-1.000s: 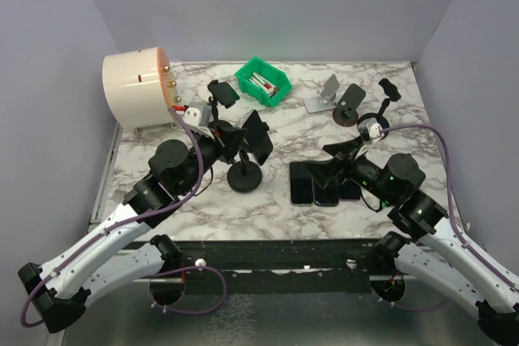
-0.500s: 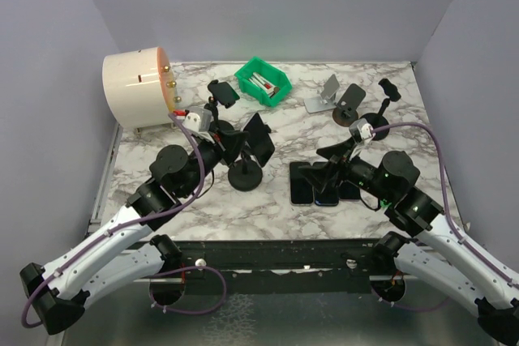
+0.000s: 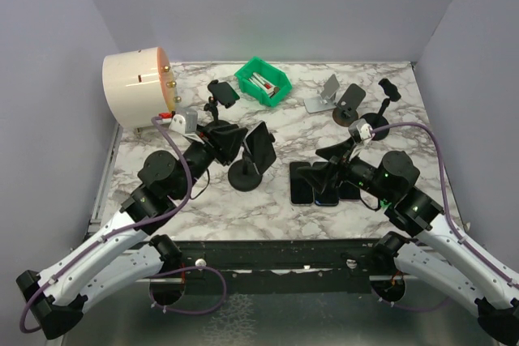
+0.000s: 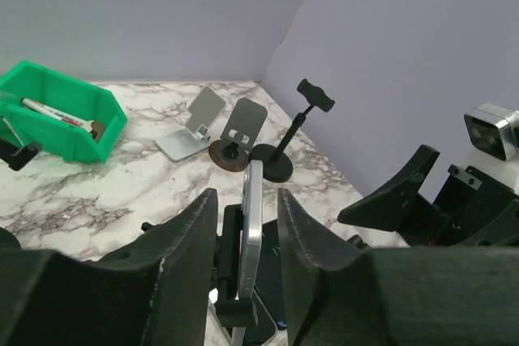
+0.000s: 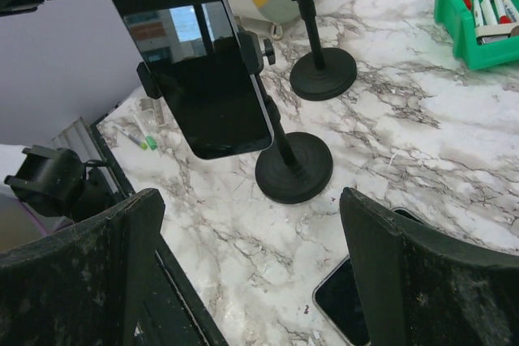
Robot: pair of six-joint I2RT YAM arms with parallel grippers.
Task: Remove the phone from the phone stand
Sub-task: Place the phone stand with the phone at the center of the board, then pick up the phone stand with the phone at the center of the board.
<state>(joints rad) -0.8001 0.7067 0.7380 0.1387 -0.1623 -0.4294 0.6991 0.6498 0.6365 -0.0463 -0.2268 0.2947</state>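
Observation:
A dark phone (image 3: pixel 261 144) is clamped upright in a black phone stand (image 3: pixel 245 176) with a round base, mid-table. My left gripper (image 3: pixel 230 140) is open just left of the phone. In the left wrist view the phone (image 4: pixel 252 228) stands edge-on in the gap between my fingers (image 4: pixel 185 253), with space on both sides. My right gripper (image 3: pixel 325 169) is open and empty, right of the stand. The right wrist view shows the phone's screen (image 5: pixel 195 62), the stand's base (image 5: pixel 293 168), and my gripper (image 5: pixel 259 281) held wide above the marble.
Several phones (image 3: pixel 324 184) lie flat under my right gripper. A green bin (image 3: pixel 263 81), a cream drum (image 3: pixel 136 89), an empty black stand (image 3: pixel 220 93), a silver stand (image 3: pixel 323 95) and two more stands (image 3: pixel 350 103) sit at the back. Walls close three sides.
My left gripper has barely moved and is still right beside the phone. The right gripper shifted slightly left. The phone has stayed in the stand.

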